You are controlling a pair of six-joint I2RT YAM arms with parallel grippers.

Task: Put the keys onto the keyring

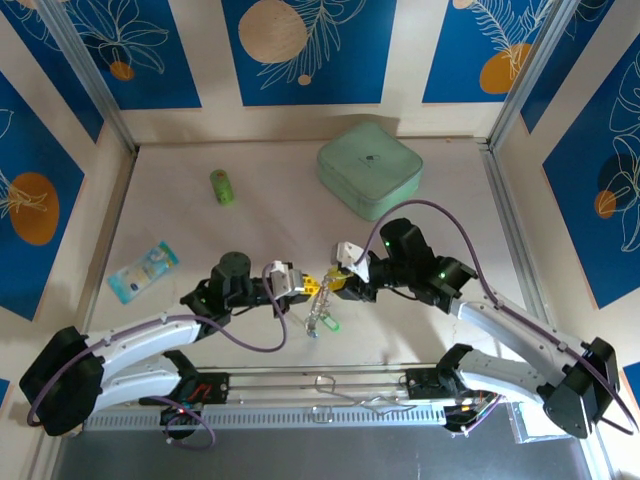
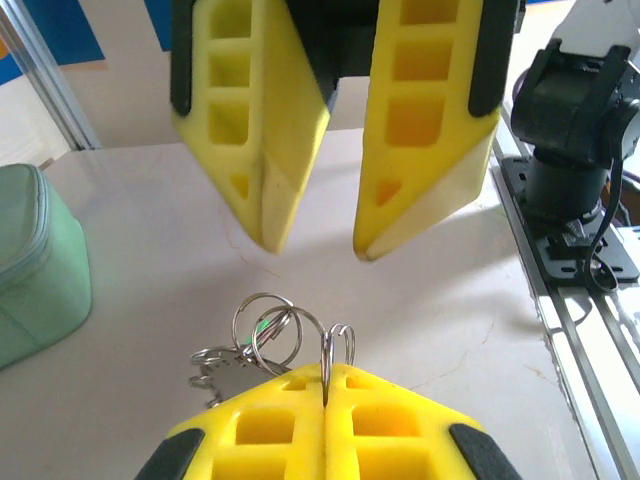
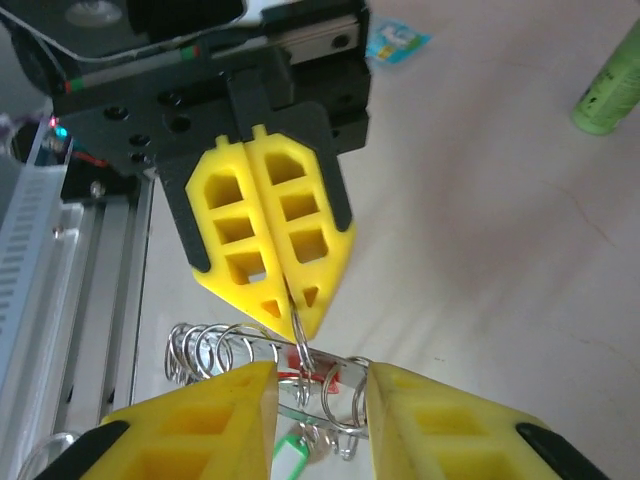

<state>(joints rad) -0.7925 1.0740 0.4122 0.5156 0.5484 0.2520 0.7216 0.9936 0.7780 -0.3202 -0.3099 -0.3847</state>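
Pinching: I am clamping the left gripper (image 3: 291, 316) tight on the keyring (image 3: 214, 346) | right gripper (image 3: 320, 378) is standing apart astride it | keys (image 3: 289, 452) are bunching just beside.

In the top view, you cannot count the keys (image 1: 320, 318): too small. In the left wrist view, the left gripper (image 2: 326, 380) hides the lower keyring (image 2: 325, 350), and the left edge cuts the box (image 2: 40, 270). In the right wrist view, the right edge cuts the cylinder (image 3: 608, 95) and the bottom edge cuts a green tag (image 3: 290, 455).
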